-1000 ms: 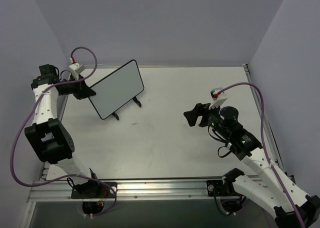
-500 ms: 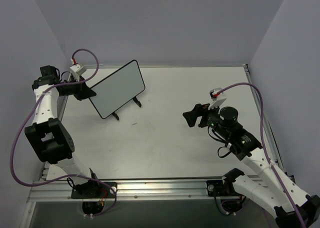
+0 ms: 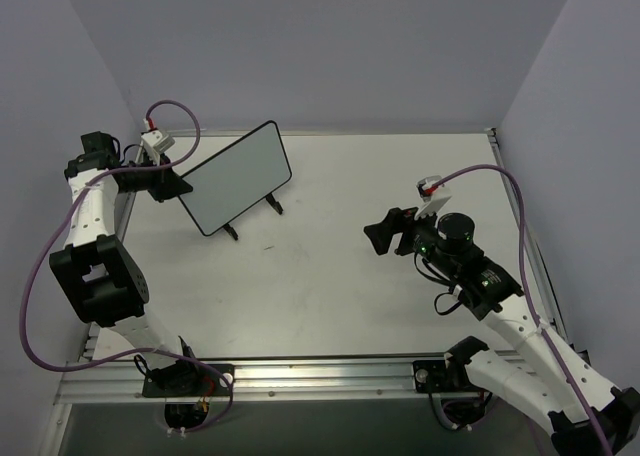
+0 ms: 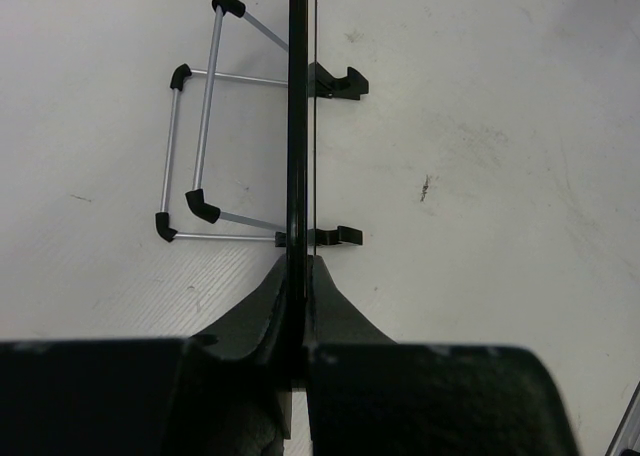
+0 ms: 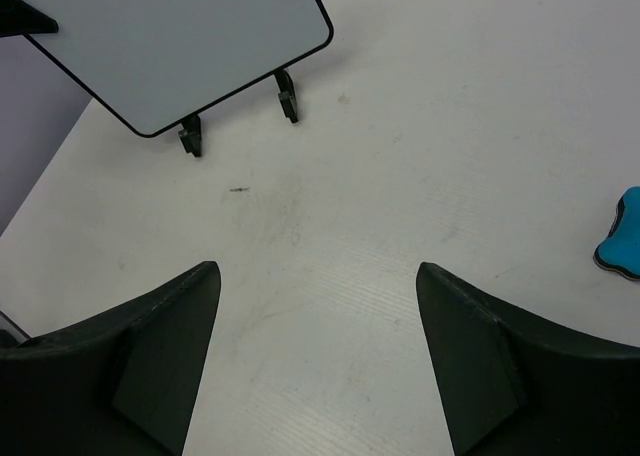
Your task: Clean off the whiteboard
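The whiteboard [image 3: 237,176] stands tilted on its two black feet at the back left of the table, and its face looks blank. My left gripper [image 3: 178,188] is shut on its left edge. In the left wrist view the whiteboard [image 4: 298,96] is edge-on, with the left gripper [image 4: 298,276] pinching it from both sides. My right gripper [image 3: 378,236] is open and empty, hovering over the right half of the table and apart from the board. In the right wrist view the right gripper [image 5: 318,276] faces the whiteboard [image 5: 170,36] at the upper left.
A small blue eraser block [image 5: 622,238] lies on the table at the right edge of the right wrist view. A wire stand [image 4: 200,156] sits behind the board. Grey walls close in the table at the back and on both sides.
The right gripper has barely moved. The left gripper and the whiteboard have barely shifted.
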